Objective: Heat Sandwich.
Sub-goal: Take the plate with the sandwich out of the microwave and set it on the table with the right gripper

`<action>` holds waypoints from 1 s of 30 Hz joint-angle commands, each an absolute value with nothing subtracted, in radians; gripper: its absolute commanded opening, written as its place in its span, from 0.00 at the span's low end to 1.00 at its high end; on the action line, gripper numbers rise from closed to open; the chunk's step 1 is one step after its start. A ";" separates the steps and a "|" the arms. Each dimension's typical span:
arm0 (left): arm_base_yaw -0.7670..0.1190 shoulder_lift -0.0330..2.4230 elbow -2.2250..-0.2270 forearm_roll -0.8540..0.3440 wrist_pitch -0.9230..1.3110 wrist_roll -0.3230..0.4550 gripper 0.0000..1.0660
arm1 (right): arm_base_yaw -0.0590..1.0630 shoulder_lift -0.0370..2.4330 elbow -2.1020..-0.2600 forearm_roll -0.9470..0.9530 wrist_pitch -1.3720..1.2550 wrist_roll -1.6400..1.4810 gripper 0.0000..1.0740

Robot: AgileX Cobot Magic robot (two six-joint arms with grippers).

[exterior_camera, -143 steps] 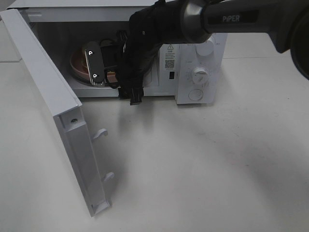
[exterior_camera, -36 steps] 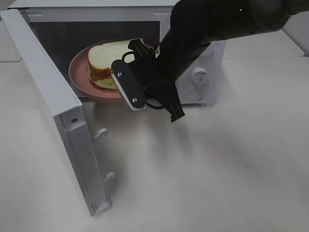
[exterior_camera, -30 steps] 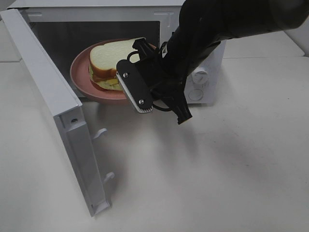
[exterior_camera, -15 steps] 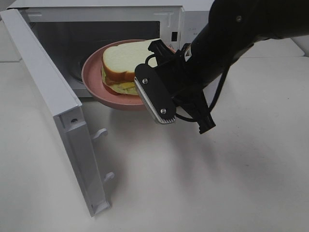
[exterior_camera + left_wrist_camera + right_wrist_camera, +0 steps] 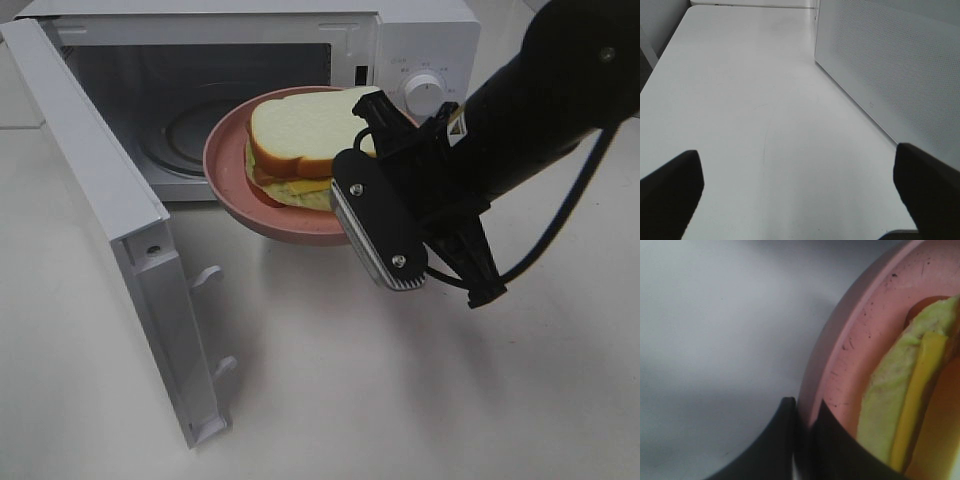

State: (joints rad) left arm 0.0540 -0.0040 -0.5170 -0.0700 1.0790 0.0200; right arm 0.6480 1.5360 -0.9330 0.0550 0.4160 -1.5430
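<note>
The sandwich (image 5: 300, 140) sits on a round pink plate (image 5: 235, 190), and the whole thing is up in the air just outside the open microwave (image 5: 420, 40), in front of its opening and above the white table (image 5: 350, 400). You can see thick white bread on top, with yellow cheese and some pale greenish filling poking out the side. In the right wrist view the cheese and filling edge (image 5: 900, 405) lies right against the plate's inner slope (image 5: 865, 345).

The right gripper (image 5: 385, 200) has the plate by its rim on the side toward the control panel. Its fingers (image 5: 785, 440) are pinched together on the rim, one under the plate and one on top, so it's clamped tight on the edge.

The microwave door (image 5: 100, 200) is swung wide open to the left, and the glass turntable (image 5: 190, 125) inside is bare.

The left gripper (image 5: 800, 195) hangs over plain table beside the perforated side wall (image 5: 890, 70) of the microwave, with its dark fingers (image 5: 670, 190) spread far apart and nothing between them.
</note>
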 commanded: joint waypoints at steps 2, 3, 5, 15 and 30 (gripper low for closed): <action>0.054 -0.025 -0.515 -0.069 1.071 0.017 0.92 | 0.643 1.477 -0.898 0.054 0.388 -1.536 0.00; 0.054 -0.025 -0.515 -0.069 1.071 0.017 0.92 | 0.643 1.450 -0.877 0.054 0.389 -1.536 0.00; 0.054 -0.025 -0.515 -0.069 1.071 0.017 0.92 | 0.643 1.421 -0.852 0.053 0.389 -1.536 0.00; 0.054 -0.025 -0.515 -0.069 1.071 0.017 0.92 | 0.643 1.278 -0.747 0.053 0.391 -1.524 0.00; 0.054 -0.025 -0.515 -0.069 1.071 0.017 0.92 | 0.643 1.123 -0.657 -0.049 0.466 -1.420 0.00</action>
State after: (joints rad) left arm 0.0540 -0.0040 -0.5170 -0.0700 1.0790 0.0200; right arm 0.6480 1.1450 -0.6580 -0.0380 0.4730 -1.4320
